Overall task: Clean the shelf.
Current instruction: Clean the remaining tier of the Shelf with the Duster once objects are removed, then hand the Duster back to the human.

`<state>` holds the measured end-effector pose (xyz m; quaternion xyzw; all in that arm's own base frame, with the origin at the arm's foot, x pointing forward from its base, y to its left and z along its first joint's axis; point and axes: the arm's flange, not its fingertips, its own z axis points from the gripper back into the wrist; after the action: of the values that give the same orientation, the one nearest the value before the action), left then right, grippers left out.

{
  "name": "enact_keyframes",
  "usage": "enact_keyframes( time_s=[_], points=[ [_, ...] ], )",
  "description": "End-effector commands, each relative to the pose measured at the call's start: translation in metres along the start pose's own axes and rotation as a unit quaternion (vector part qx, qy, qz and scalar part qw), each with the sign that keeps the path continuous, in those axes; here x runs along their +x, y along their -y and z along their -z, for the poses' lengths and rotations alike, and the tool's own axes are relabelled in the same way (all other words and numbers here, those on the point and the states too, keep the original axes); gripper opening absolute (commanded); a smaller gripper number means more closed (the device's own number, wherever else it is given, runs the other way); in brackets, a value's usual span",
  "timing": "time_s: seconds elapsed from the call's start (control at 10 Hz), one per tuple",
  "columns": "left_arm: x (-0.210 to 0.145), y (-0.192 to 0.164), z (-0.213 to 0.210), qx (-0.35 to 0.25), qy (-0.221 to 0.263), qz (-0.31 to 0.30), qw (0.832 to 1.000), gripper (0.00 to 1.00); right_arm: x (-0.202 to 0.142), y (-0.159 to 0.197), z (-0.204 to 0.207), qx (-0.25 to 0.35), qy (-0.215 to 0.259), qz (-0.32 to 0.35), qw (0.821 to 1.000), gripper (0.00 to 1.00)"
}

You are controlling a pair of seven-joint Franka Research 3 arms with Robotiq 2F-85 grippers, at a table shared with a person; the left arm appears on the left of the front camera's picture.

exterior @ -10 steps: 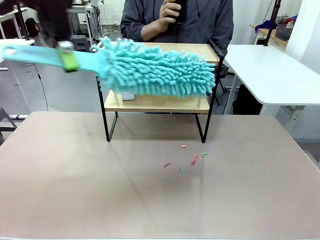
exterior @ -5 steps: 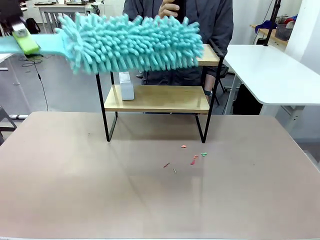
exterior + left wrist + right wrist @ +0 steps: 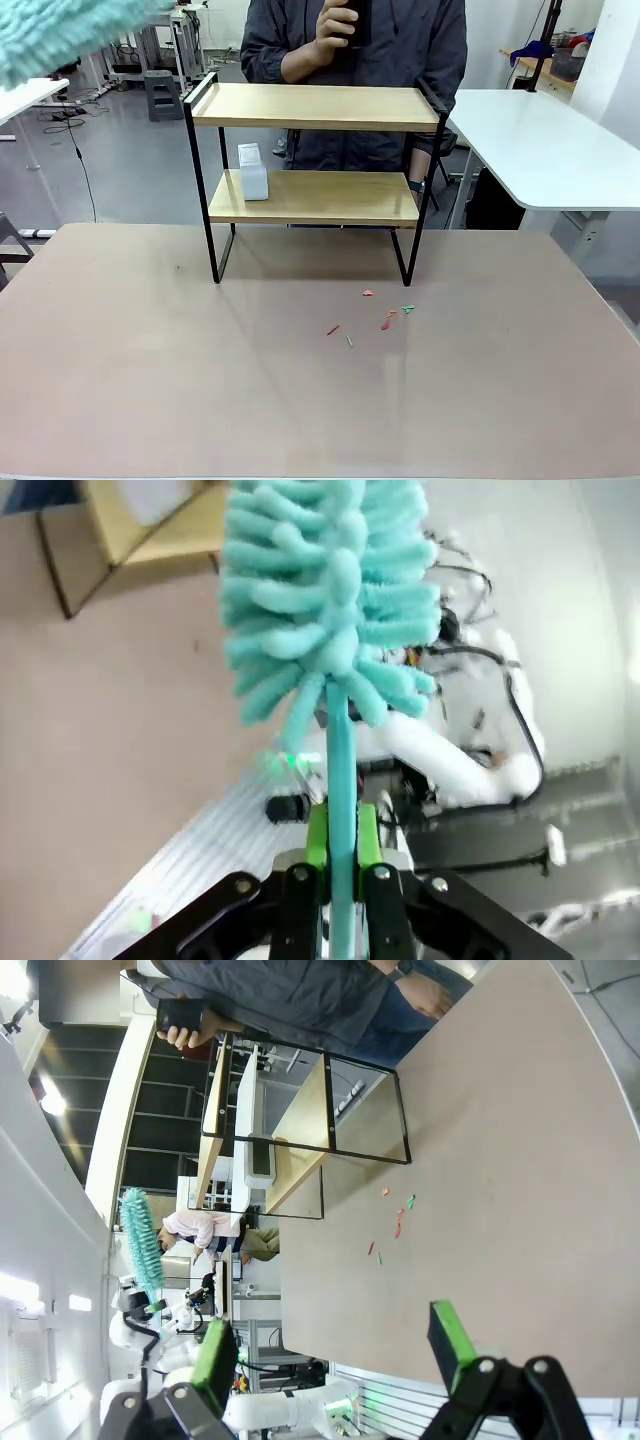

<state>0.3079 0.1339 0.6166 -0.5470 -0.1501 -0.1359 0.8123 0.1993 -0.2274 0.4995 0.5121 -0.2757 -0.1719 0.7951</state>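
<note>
Teal duster (image 3: 48, 38) apparently off shelf (image 3: 310, 105) now

Duster (image 3: 40, 35): blurred teal tuft at ten o'clock in my front view, cut by the frame corner. Scraps (image 3: 386, 320) on the table (image 3: 150, 380), five o'clock of the shelf (image 3: 310, 105): too small for me to identify. White item (image 3: 252, 172), lower board: unreadable.

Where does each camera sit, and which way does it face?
Front view: between the arms, facing the shelf and the person; the duster top left.
Left wrist view: on that wrist, along the left jaws, shut on the duster.
Right wrist view: on that wrist, rolled sideways, along the open right jaws.
Shared: front and right wrist show the shelf.
</note>
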Motion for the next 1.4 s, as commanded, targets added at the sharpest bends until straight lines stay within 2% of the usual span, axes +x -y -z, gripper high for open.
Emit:
enact_keyframes(
  time_s=[0.0, 0.1, 0.2, 0.3, 0.4, 1.3],
  points=[
    [-0.001, -0.06, 0.008, 0.026, 0.011, -0.014, 1.0, 0.12, 0.002, -0.001, 0.0, 0.013, 0.006, -0.012, 1.0, 1.0],
    [-0.007, -0.102, 0.001, 0.051, -0.022, -0.025, 0.998, 0.12, 0.002, -0.001, 0.0, 0.013, 0.006, -0.012, 1.0, 1.0],
    [-0.003, -0.149, -0.004, -0.001, -0.03, -0.036, 0.999, 0.12, 0.002, -0.001, 0.0, 0.013, 0.006, -0.012, 1.0, 1.0],
    [0.009, -0.175, 0.004, 0.02, -0.024, -0.111, 0.993, 0.12, 0.002, -0.001, 0.0, 0.013, 0.006, -0.012, 1.0, 1.0],
    [-0.02, -0.123, 0.001, 0.034, -0.006, -0.042, 0.999, 0.12, 0.002, -0.001, 0.0, 0.013, 0.006, -0.012, 1.0, 1.0],
    [-0.02, -0.123, 0.001, 0.034, -0.006, -0.042, 0.999, 0.12, 0.002, -0.001, 0.0, 0.013, 0.006, -0.012, 1.0, 1.0]
  ],
)
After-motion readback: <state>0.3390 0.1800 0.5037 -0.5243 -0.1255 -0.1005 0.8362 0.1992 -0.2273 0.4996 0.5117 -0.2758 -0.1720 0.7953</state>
